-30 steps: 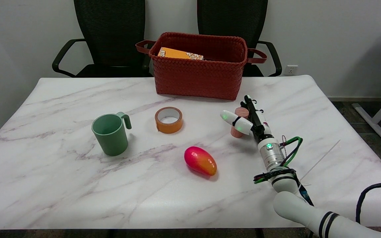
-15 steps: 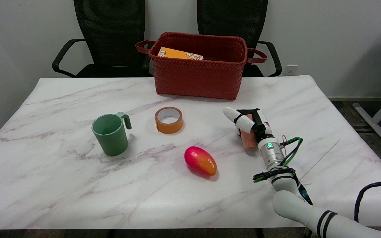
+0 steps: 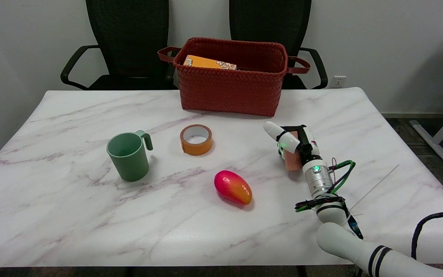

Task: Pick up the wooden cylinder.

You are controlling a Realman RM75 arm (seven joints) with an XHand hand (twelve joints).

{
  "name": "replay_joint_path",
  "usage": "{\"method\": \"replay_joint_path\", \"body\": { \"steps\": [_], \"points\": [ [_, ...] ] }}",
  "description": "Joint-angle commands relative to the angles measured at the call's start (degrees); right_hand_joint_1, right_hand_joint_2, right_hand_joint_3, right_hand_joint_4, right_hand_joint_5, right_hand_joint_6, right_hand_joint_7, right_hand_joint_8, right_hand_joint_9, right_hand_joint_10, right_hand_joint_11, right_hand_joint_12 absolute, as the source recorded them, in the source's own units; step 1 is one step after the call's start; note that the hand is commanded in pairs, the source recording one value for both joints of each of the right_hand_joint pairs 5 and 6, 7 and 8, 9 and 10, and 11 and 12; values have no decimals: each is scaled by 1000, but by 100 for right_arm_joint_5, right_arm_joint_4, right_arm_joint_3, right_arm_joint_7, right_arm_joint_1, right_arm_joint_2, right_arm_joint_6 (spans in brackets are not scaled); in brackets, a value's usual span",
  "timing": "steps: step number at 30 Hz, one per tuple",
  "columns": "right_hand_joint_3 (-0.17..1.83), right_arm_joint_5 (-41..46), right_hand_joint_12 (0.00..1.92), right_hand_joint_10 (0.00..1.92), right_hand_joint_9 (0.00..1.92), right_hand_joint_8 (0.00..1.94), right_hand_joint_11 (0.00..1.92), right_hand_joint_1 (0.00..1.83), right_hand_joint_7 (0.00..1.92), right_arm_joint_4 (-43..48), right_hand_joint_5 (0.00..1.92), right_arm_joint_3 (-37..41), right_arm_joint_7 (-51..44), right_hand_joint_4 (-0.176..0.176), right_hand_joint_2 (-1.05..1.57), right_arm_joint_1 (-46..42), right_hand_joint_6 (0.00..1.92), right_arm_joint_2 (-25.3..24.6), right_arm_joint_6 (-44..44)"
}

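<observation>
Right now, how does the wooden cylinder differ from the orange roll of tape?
The pale wooden cylinder is solid and gripped in the right hand; the orange roll of tape is a hollow ring lying flat and free on the marble table. The cylinder looks taller and narrower, the tape squat. Both are round.

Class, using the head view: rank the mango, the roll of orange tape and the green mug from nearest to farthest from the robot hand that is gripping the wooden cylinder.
Measured from the right robot hand holding the wooden cylinder:
1. Mango: nearest, to the picture's left of the hand and closer to the table's front edge.
2. Orange tape: farther left, mid-table.
3. Green mug: farthest, well off to the left.
</observation>
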Motion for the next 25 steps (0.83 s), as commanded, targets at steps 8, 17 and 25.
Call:
{"method": "replay_joint_path", "body": {
  "steps": [8,17,25],
  "points": [
    [-110,-347,1905,1753,1753,1870,1905,930,1870,346,1798,79,97,0,779,265,1798,23,868],
    [-14,-574,1920,1769,1769,1884,1920,952,1884,419,1803,261,57,0,836,478,1803,31,1112],
    [1,-574,1920,1829,1829,1900,1920,915,1900,208,1814,259,49,0,907,894,1814,39,1233]
  ]
}}
